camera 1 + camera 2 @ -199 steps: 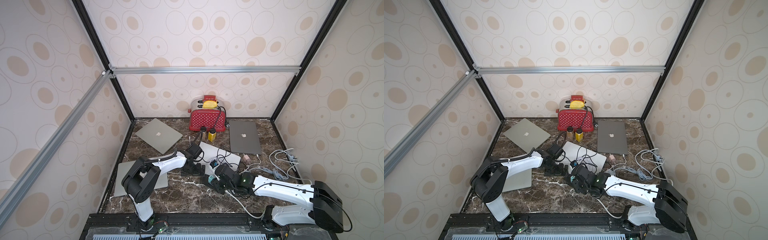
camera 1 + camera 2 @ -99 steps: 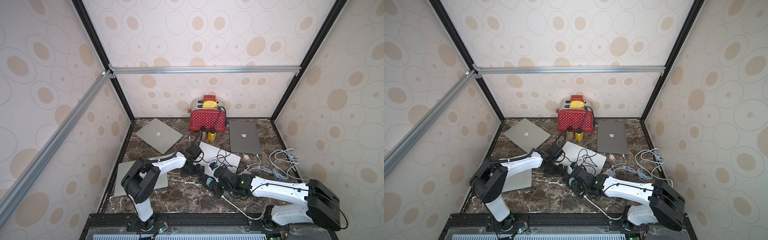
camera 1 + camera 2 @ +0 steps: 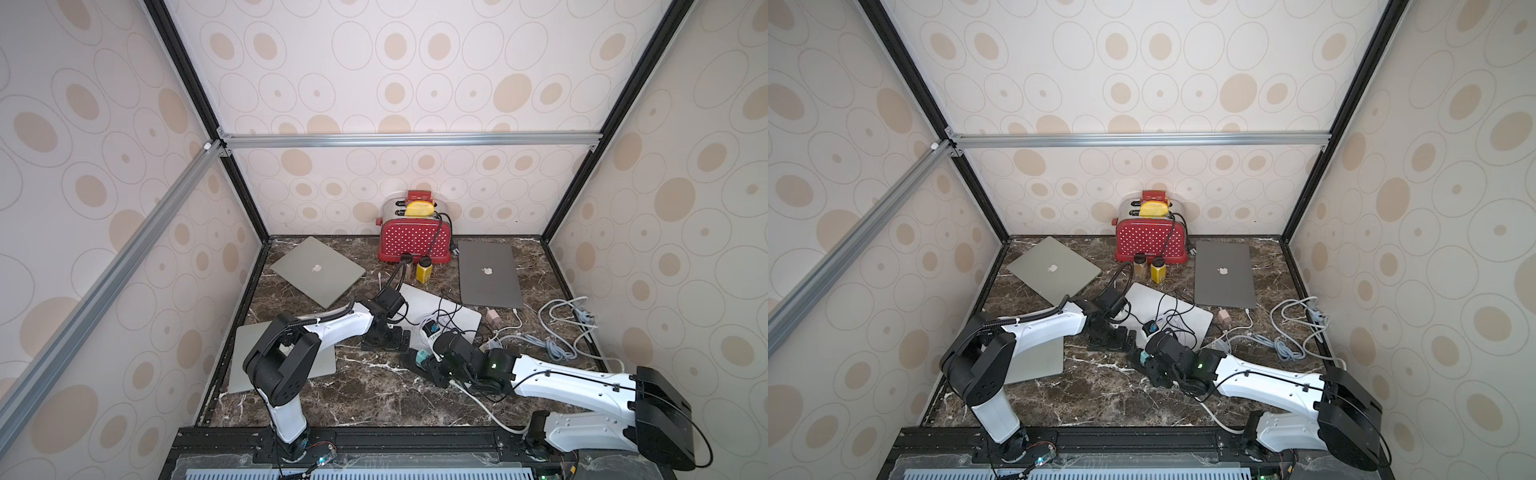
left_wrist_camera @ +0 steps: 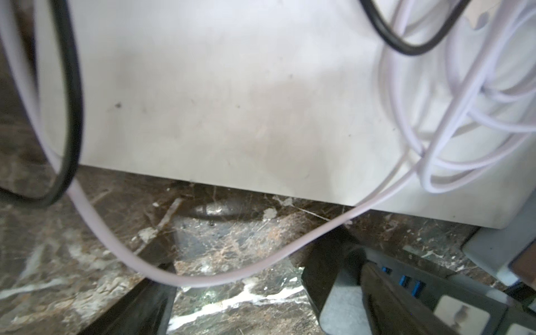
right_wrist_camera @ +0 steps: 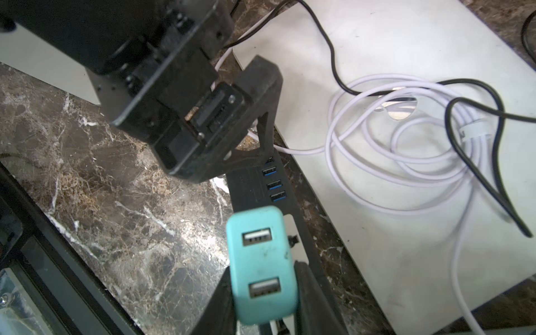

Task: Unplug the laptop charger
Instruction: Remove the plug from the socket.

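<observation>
The right fingers [image 5: 311,295] grip the teal charger [image 5: 261,261] on the power strip [image 5: 252,188], while the wide-open left fingers [image 5: 262,84] seemingly pin that strip down.

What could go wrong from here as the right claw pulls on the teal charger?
1. The right claw grips the teal charger; the open left claw sits only at the end of the power strip, which may lift too.
2. A white cable hangs across the left claw's fingers and could snag.
3. The coiled cables on the silver laptop may drag.
</observation>
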